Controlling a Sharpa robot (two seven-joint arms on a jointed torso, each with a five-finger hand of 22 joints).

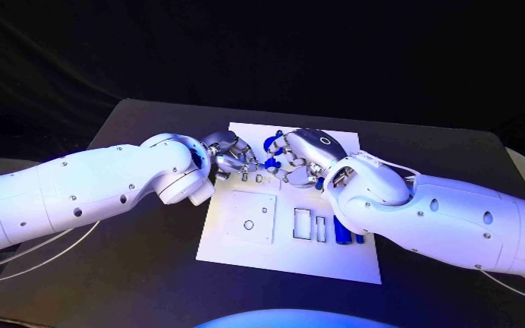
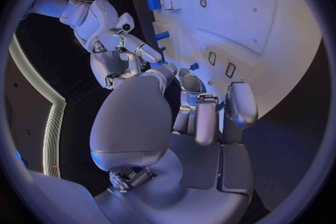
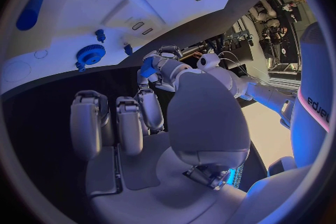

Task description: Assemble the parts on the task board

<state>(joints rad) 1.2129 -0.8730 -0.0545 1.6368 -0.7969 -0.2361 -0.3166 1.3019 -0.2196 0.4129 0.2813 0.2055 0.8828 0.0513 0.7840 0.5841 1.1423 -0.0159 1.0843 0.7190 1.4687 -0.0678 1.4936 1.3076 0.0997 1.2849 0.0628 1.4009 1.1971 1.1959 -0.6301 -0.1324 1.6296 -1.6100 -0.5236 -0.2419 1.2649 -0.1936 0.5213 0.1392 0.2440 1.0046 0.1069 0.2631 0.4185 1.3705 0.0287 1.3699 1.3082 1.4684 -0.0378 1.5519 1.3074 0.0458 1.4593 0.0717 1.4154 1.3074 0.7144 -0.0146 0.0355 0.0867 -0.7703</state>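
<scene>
Bluish light falls bright on the board (image 1: 287,256) against a dark backdrop, with glare on the arms and fisheye bending at wrist-view rims.

Matt white task board (image 1: 254,248), matt black table (image 1: 143,282)

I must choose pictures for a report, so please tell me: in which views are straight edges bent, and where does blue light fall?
Head view: the flat white task board keeps straight edges, and blue light tints both white arms. Left wrist view: the board's edges curve strongly. Right wrist view: the board also bows, and its small blue toothed wheel looks sharp.
</scene>
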